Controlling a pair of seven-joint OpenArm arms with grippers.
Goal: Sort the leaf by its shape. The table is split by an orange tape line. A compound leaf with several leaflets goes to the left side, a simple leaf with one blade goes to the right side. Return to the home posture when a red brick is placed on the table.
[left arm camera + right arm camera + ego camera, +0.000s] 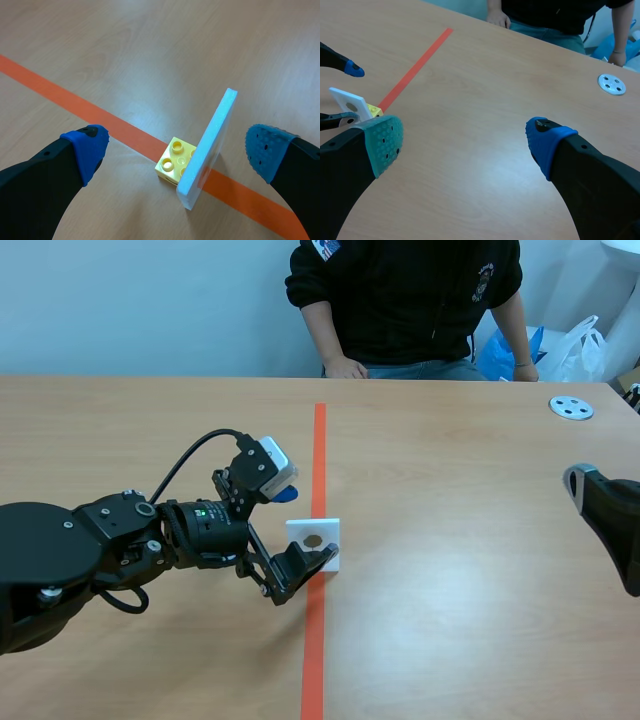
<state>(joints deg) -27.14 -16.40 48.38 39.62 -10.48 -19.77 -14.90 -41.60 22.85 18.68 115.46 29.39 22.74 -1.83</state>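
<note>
A white card [313,542] stands upright in a yellow brick [175,159] on the orange tape line [318,460]. Its face carries a small brown rounded picture, too small to read as a leaf shape. My left gripper [293,532] is open around the card, one blue pad [90,149] on each side, neither touching it. In the left wrist view the card [210,150] shows edge-on between the fingers. My right gripper [465,142] is open and empty, low at the table's right, far from the card [349,104].
A person [400,300] sits across the table with hands at the far edge. A round metal disc [571,407] lies at the far right. Blue and white bags [560,345] sit behind the table.
</note>
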